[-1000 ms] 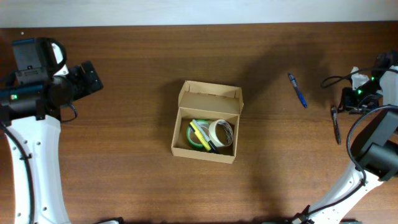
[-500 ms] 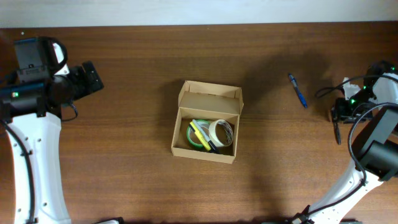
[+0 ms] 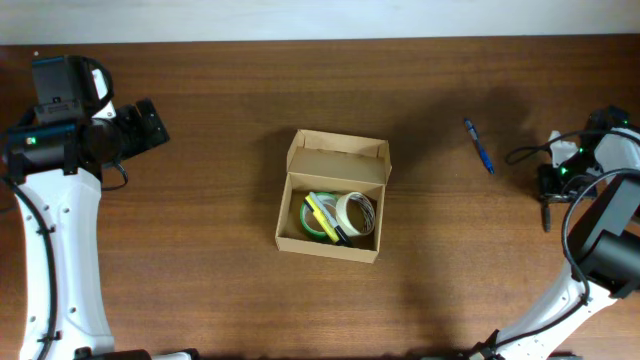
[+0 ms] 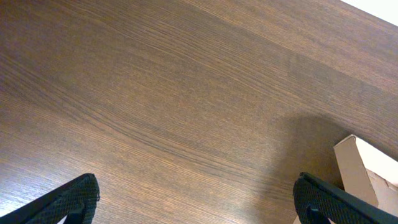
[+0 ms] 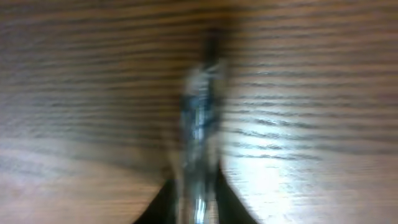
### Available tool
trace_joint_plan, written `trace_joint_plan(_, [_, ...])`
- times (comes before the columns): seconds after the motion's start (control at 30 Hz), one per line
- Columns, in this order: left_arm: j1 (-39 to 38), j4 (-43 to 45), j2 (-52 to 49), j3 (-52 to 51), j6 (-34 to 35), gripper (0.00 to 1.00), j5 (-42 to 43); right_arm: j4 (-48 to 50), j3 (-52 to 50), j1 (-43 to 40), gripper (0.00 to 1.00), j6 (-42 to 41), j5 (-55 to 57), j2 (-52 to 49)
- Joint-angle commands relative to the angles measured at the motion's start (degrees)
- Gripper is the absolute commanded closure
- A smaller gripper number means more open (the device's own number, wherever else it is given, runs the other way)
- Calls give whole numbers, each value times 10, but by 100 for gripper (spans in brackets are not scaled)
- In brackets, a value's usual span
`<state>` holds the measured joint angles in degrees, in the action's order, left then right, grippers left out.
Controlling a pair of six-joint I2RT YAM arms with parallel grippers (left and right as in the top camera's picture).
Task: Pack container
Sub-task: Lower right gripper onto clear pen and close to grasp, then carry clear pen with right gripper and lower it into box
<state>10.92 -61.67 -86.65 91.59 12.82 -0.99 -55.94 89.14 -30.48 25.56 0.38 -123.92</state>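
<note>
The container (image 3: 332, 196) is a small tan cardboard box at the table's middle, its flap lid open toward the back. Inside lie a green tape roll (image 3: 315, 220), a white tape roll (image 3: 355, 212) and a yellow marker (image 3: 321, 216). A box corner shows in the left wrist view (image 4: 364, 171). My left gripper (image 3: 150, 128) is open and empty at the far left; its fingers are wide apart in the left wrist view (image 4: 199, 202). My right gripper (image 3: 547, 188) at the far right is shut on a dark pen (image 3: 545, 212), which shows blurred in the right wrist view (image 5: 198, 124).
A blue pen (image 3: 479, 146) lies on the wood to the back right of the box, left of my right gripper. Cables hang around the right wrist (image 3: 530, 152). The table's back edge meets a white wall (image 3: 320, 18).
My right gripper has moved a little toward the front and settled over the dark pen, closing round it. My left arm has shifted only slightly. The box has not moved.
</note>
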Motion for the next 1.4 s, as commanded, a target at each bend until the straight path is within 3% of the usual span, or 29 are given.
trace_joint_plan(0.0, [2,0,-2,0,-9,1,-5,6,-47,5,94,-11,-17,-32])
trace_joint_plan(0.37, [2,0,-2,0,-9,1,-5,-25,-14,5,96,-51,-45,-31])
trace_joint_plan(0.53, [2,4,-2,0,-9,1,-5,-123,132,15,96,-65,-49,-16])
trace_joint_plan(0.7, [2,6,-2,0,-9,1,-5,-227,352,57,96,-66,-50,1])
trace_joint_plan(0.87, [2,6,-2,0,-9,1,-5,-313,569,143,96,-66,-89,1])
trace_joint_plan(0.97, [2,6,-2,0,-9,1,-4,-354,633,217,96,-66,-107,1])
trace_joint_plan(1.37, [2,-3,-2,0,-9,1,-2,-414,629,542,96,-50,-107,-25])
